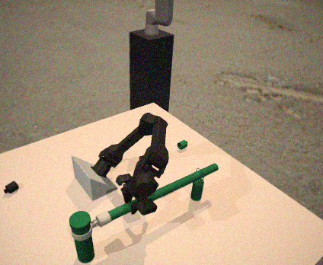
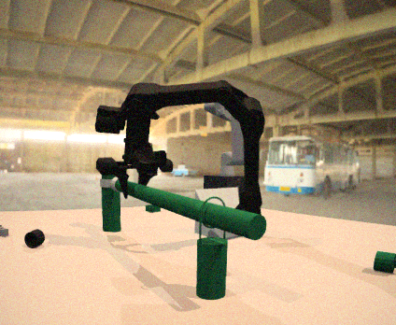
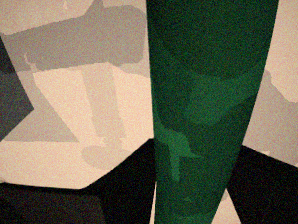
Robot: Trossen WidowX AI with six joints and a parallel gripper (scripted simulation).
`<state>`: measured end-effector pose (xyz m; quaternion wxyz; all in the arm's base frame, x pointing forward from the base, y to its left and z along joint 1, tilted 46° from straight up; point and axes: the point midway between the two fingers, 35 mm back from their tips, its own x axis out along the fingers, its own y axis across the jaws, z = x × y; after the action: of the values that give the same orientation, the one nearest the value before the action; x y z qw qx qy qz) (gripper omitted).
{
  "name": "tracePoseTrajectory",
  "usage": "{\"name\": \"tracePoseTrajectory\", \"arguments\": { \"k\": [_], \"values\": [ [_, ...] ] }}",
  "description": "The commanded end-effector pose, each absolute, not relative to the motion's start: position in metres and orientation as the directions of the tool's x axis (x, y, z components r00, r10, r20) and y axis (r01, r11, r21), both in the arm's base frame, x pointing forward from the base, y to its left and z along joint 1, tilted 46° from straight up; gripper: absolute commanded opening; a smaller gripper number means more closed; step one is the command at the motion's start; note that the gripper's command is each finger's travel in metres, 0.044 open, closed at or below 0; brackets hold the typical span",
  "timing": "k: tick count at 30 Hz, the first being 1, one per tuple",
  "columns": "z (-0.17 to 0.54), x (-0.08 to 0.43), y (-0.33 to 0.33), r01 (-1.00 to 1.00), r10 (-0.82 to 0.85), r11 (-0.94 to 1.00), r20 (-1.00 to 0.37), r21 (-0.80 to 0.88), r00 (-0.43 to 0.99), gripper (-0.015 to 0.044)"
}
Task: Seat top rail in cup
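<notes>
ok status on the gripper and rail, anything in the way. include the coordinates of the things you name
Gripper [image 1: 139,203] [image 2: 135,187] shut on green rail [image 1: 183,184] [image 2: 168,200] [image 3: 205,100]. Rail through loop [image 2: 203,210], its far end at the white cup [image 1: 104,218]; full seating unclear. Nothing seen blocking the cup.
</notes>
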<state>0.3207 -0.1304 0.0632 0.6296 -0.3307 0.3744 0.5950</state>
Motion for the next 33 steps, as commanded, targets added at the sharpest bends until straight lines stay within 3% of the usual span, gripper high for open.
{"name": "tracePoseTrajectory", "arguments": {
  "k": [1, 10, 27, 33],
  "values": [
    [0.061, 0.318, -0.142, -0.996, 0.484, 0.081, -0.875, 0.026, 0.017, 0.0000],
    [0.063, 0.321, -0.131, -0.997, 0.502, 0.073, -0.865, 0.029, 0.012, 0.0000],
    [0.087, 0.322, -0.131, -0.997, 0.502, 0.073, -0.865, 0.029, 0.011, 0.0440],
    [0.115, 0.321, -0.130, -0.997, 0.503, 0.072, -0.864, 0.030, 0.011, 0.0440]
  ]
}}
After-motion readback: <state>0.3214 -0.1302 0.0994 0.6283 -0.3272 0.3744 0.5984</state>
